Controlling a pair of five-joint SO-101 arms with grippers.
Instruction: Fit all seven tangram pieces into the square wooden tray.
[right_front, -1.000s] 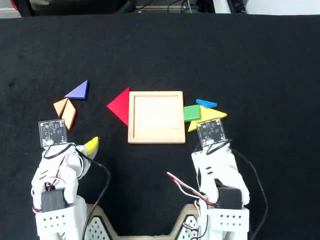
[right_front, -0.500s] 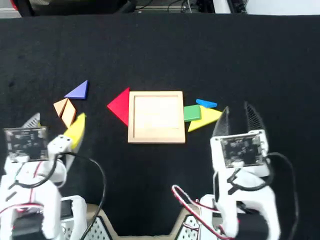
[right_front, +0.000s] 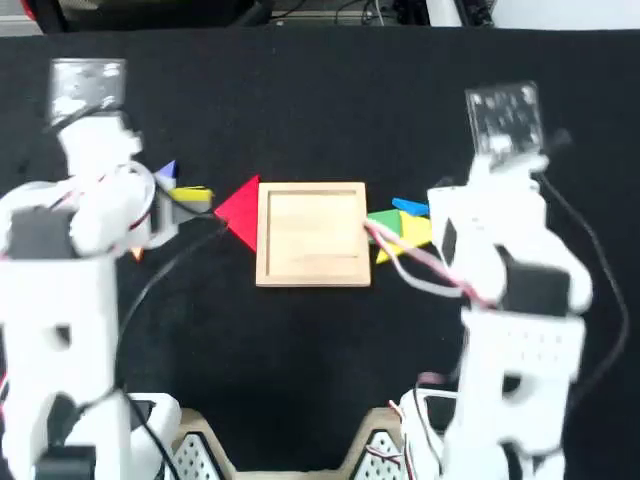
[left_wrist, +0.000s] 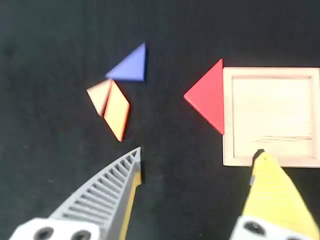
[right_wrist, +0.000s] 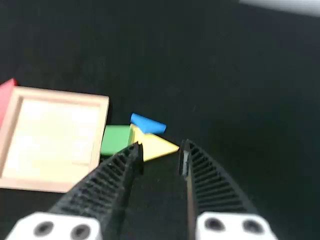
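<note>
The square wooden tray (right_front: 312, 187) lies at the table's middle with nothing inside it. A red triangle (right_front: 240, 212) touches its left side. A green square (right_front: 383, 223), a blue piece (right_front: 412, 207) and a yellow triangle (right_front: 418, 233) cluster at its right side. Further left lie a violet triangle (left_wrist: 131, 67), an orange triangle (left_wrist: 99, 94) and an orange parallelogram (left_wrist: 118, 113). My left gripper (left_wrist: 198, 154) hangs open high above the gap between the orange pieces and the tray (left_wrist: 228, 115). My right gripper (right_wrist: 160, 147) is open above the yellow triangle (right_wrist: 156, 146).
Black cloth covers the whole table. In the high view the raised left arm (right_front: 95, 200) hides the orange pieces and the right arm (right_front: 500, 240) stands over the area right of the tray. Open cloth stretches behind the tray.
Both arms rose from their folded pose at the table's front and swung forward over the pieces. No piece has moved.
</note>
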